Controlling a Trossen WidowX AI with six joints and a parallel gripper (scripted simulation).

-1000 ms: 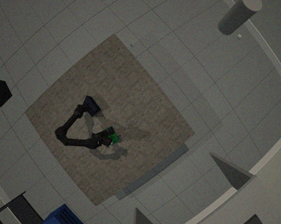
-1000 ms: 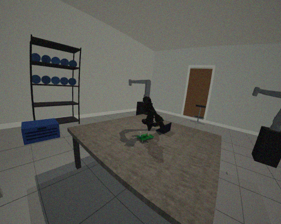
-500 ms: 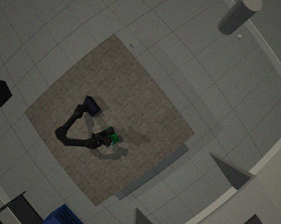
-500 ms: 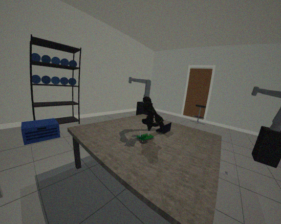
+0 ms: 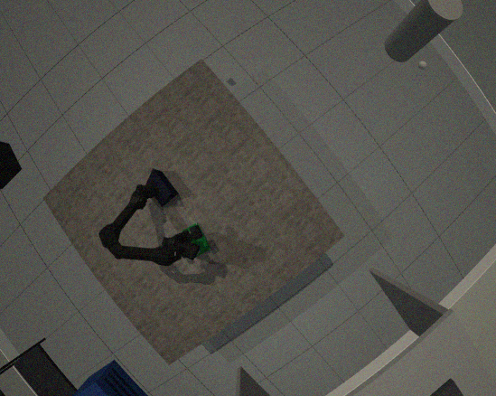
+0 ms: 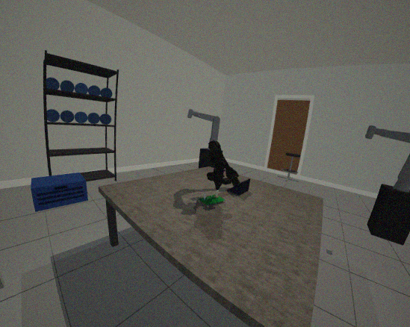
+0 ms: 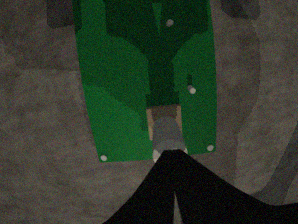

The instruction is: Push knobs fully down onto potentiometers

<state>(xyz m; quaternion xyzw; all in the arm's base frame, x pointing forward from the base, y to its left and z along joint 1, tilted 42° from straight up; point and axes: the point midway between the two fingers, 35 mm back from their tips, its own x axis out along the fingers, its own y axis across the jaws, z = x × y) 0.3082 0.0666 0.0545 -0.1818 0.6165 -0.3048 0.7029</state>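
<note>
Circuit board (image 5: 203,245) (image 6: 215,201) (image 7: 120,135) lies beneath closed claw (image 6: 217,189) (image 7: 172,157), near one board end.

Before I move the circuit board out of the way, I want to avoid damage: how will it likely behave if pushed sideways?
The green board looks thin and flat, so it would probably shift as one stiff piece. It appears small beside the table, so likely light and easily nudged.

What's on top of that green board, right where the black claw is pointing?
On the green board, a grey knob-like piece stands over a tan-edged part. The shut black gripper hides its near end; whether they touch, I cannot tell.
</note>
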